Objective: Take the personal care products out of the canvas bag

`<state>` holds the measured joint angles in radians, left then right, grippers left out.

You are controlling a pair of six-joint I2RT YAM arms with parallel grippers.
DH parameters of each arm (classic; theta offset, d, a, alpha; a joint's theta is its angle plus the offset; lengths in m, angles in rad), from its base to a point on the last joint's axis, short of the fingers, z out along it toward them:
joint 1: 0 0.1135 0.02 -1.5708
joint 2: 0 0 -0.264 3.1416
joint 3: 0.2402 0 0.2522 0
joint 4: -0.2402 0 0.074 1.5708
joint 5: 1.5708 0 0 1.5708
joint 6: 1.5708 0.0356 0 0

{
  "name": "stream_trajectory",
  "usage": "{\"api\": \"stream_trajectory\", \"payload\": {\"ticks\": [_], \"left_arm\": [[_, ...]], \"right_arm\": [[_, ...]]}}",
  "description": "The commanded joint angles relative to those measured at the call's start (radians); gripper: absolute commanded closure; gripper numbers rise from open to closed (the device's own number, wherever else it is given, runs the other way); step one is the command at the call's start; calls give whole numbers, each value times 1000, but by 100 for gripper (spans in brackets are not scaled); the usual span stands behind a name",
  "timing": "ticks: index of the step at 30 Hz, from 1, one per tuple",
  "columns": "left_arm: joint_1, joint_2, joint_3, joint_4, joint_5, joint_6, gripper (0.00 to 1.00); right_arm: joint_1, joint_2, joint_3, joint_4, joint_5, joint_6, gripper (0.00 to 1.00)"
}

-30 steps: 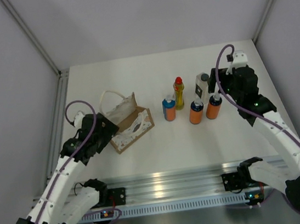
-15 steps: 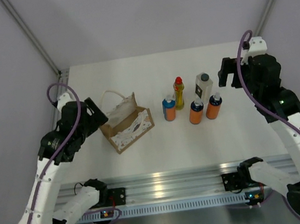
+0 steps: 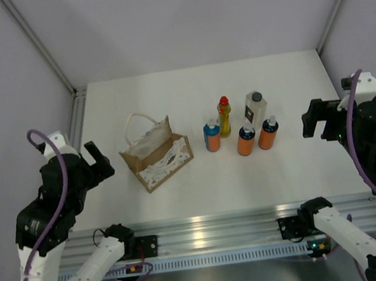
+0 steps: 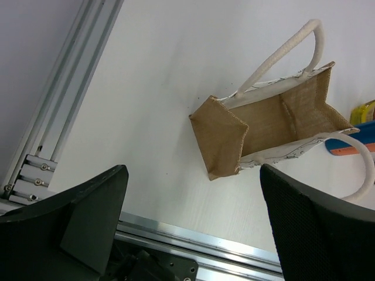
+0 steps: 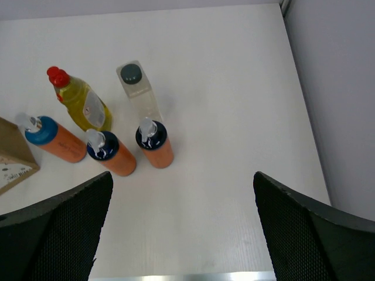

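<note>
The canvas bag (image 3: 157,155) stands open at centre-left of the table, tan with white rope handles. In the left wrist view only fabric shows inside the canvas bag (image 4: 275,117). The personal care products stand upright in a cluster to its right. They are a blue-topped bottle (image 3: 212,136), a yellow one with a red cap (image 3: 224,116), a whitish square one (image 3: 255,108) and two orange ones (image 3: 246,140) (image 3: 267,133). My left gripper (image 3: 93,165) (image 4: 192,171) hangs open left of the bag. Right of the bottles, my right gripper (image 3: 320,119) (image 5: 182,175) is open and holds nothing.
An aluminium rail (image 3: 206,225) runs along the near table edge and another rail (image 3: 78,120) along the left side. Grey enclosure walls close in on the left, right and back. The bag's corner (image 5: 14,157) shows at the left edge of the right wrist view.
Both arms have drawn back and up, the left away from the bag toward the left, the right away from the bottles toward the right. Both grippers' jaws have spread wider.
</note>
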<state>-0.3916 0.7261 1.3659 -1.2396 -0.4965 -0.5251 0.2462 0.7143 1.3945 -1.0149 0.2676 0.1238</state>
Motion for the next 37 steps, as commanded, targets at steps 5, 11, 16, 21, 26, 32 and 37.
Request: {"api": "stream_trajectory", "payload": {"ticks": [5,11,16,21,26,32,37], "left_arm": [[0,-83,64,-109,-50,109,2],[0,-88,96,-112,-37,148,2],[0,-73,105,-107,-33,145,2],[0,-71,98,-110,-79,80,2],[0,-93,79,-84,-88,30,2],[0,-100,50,-67,-89,43,2],[0,-91,42,-66,-97,39,2]], "right_arm": [[1,-85,-75,-166,3,-24,1],[1,-157,-89,-174,-28,-24,1],[1,-148,-66,-195,-22,-32,0],[2,-122,-45,-200,-10,-39,1],[2,-113,-34,-197,4,-39,1],[1,-108,-41,-186,4,-32,0],[1,-98,-31,-183,-8,-30,0]]}}
